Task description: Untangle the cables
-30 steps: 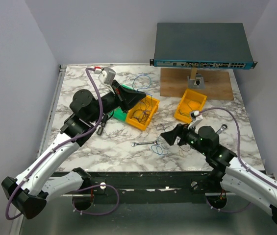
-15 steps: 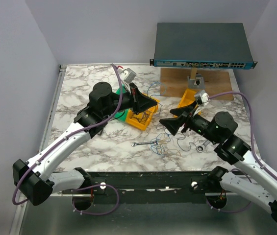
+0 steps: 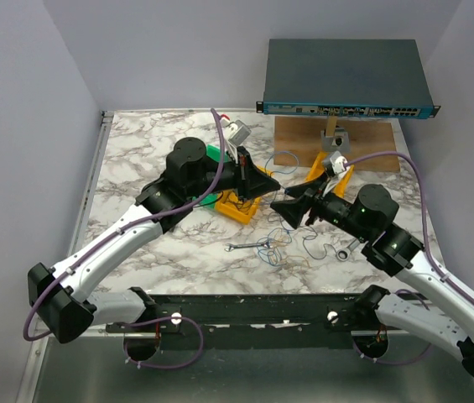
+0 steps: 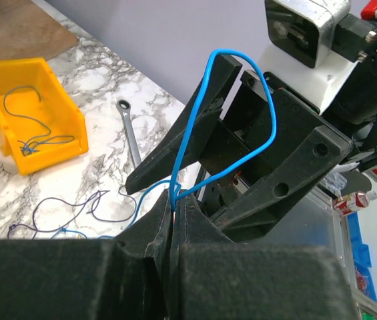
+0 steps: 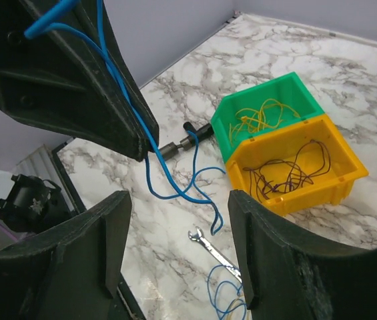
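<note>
My left gripper (image 3: pixel 272 183) is shut on a thin blue cable (image 4: pixel 240 61) and holds it above the table. The cable loops up from the closed jaws and hangs down below them (image 5: pixel 169 179). My right gripper (image 3: pixel 280 207) is open and empty, tip to tip with the left gripper (image 5: pixel 75 87), its fingers (image 5: pixel 278 257) spread wide apart. More blue and yellow-orange cables (image 3: pixel 291 243) lie tangled on the marble beneath them, also seen in the left wrist view (image 4: pixel 75 208). Black cables (image 5: pixel 288 170) lie in a yellow bin (image 5: pixel 335 143), and yellow ones (image 5: pixel 261 113) in a green bin (image 5: pixel 293 88).
A silver wrench (image 3: pixel 249 246) lies near the front edge and a second wrench (image 3: pixel 347 248) lies to its right. Another yellow bin (image 3: pixel 325 172) with a blue cable stands by a wooden board (image 3: pixel 371 147). A network switch (image 3: pixel 346 75) sits at the back right.
My left gripper has swung right and toward the middle, carrying the blue cable slightly down. My right gripper has risen from near the table and moved up to meet it.
</note>
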